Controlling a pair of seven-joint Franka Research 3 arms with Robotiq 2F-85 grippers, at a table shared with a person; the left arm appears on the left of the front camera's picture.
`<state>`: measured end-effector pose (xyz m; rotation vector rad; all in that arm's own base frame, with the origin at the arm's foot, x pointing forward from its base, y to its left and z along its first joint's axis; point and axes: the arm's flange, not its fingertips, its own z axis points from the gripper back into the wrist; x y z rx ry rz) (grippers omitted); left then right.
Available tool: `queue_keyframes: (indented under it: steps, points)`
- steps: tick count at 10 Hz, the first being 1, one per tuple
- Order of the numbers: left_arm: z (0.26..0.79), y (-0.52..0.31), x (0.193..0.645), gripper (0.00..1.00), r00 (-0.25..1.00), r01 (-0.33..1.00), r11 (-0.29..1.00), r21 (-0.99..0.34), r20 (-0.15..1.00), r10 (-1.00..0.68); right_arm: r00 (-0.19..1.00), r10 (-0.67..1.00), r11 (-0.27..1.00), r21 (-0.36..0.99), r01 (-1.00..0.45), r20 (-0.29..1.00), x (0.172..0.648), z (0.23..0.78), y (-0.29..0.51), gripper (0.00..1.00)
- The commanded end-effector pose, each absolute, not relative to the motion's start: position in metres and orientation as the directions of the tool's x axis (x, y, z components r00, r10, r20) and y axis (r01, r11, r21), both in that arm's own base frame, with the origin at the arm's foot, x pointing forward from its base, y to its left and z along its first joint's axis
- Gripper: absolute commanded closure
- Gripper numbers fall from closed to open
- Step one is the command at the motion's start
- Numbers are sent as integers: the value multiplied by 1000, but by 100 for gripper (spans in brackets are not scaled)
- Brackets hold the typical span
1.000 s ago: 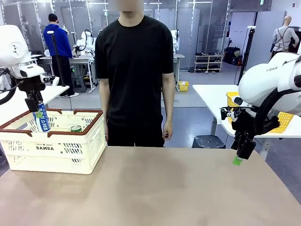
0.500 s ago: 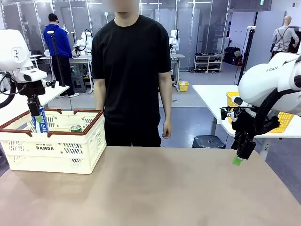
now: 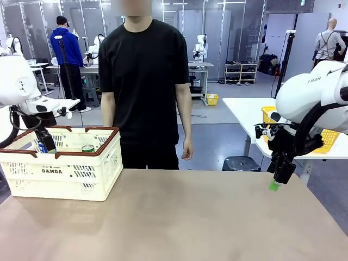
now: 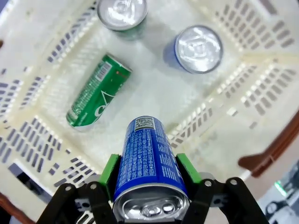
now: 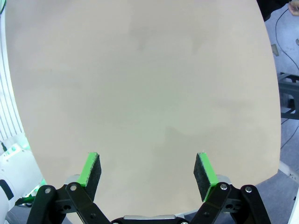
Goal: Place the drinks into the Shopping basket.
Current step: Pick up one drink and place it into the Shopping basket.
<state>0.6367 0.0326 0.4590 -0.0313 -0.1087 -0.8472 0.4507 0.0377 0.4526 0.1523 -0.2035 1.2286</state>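
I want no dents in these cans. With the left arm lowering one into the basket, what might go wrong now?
The blue metal can clamped in the left gripper hangs over the cream lattice Shopping basket, directly above bare floor but close to the green can lying on its side. If released too high it may tip, knocking that one or the upright blue can.

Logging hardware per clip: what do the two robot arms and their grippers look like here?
Both arms are glossy white with rounded housings; the right arm bears grey lettering and a looped black cable. The left arm has a round joint cap. The left gripper and right gripper are black linkage types with bright green finger pads.
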Motion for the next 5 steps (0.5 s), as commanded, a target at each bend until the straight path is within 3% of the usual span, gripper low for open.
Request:
queue_keyframes:
  steps: [1, 5]
  points:
    - [451, 26, 621, 40, 721, 678, 734, 40, 156, -675, 318, 918, 325, 8, -946, 236, 450, 452, 37, 0]
    - [430, 20, 618, 40, 828, 555, 832, -11, 104, -551, 318, 918, 325, 8, -946, 236, 450, 452, 37, 0]
